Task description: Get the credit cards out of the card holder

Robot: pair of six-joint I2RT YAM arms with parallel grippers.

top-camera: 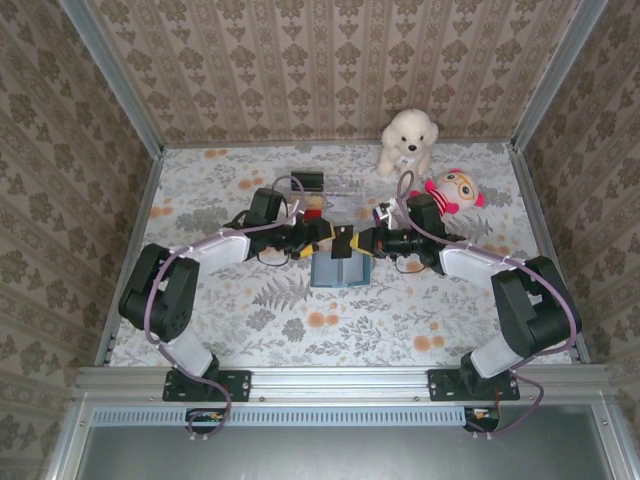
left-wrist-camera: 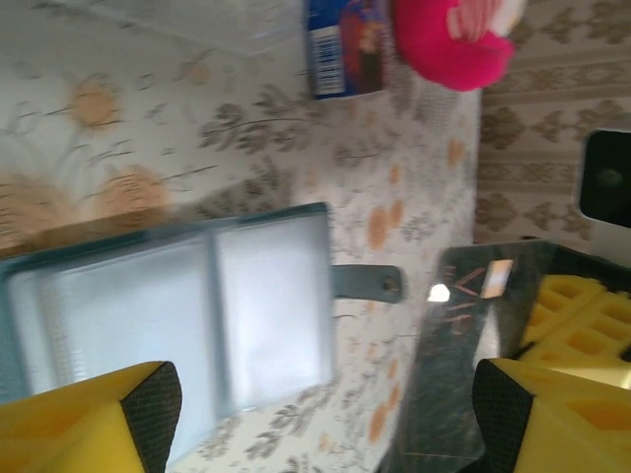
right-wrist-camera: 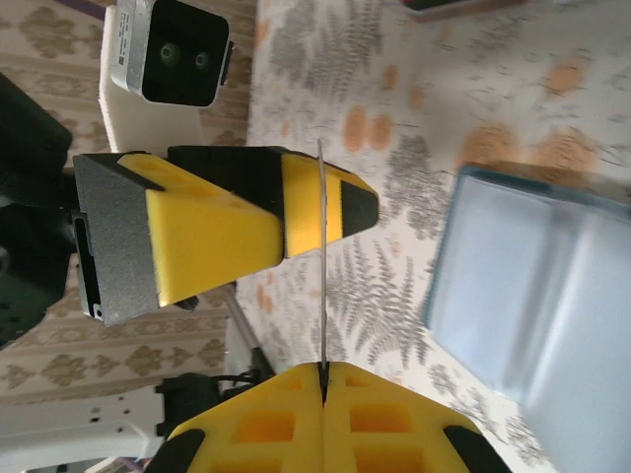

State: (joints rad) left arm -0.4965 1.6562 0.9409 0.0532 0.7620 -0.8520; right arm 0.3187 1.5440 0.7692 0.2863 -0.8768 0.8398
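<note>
The blue-grey card holder [top-camera: 335, 268] lies open on the floral table; its clear sleeves [left-wrist-camera: 197, 315] show in the left wrist view, and it [right-wrist-camera: 532, 305] is also in the right wrist view. Just above it both grippers meet. My right gripper [right-wrist-camera: 322, 372] is shut on a dark credit card [right-wrist-camera: 321, 286], seen edge-on. The same dark card [left-wrist-camera: 463, 365] stands just inside one pad of my left gripper [left-wrist-camera: 325, 414], whose jaws are wide open and grip nothing. From above, the card [top-camera: 345, 240] sits between the left gripper [top-camera: 325, 235] and the right gripper [top-camera: 362, 242].
A white teddy bear [top-camera: 408, 140] and a pink doll [top-camera: 455, 190] sit at the back right. A clear plastic box [top-camera: 345, 195] stands behind the grippers. A small blue printed flat item [left-wrist-camera: 345, 44] lies beside the doll. Patterned walls enclose the table.
</note>
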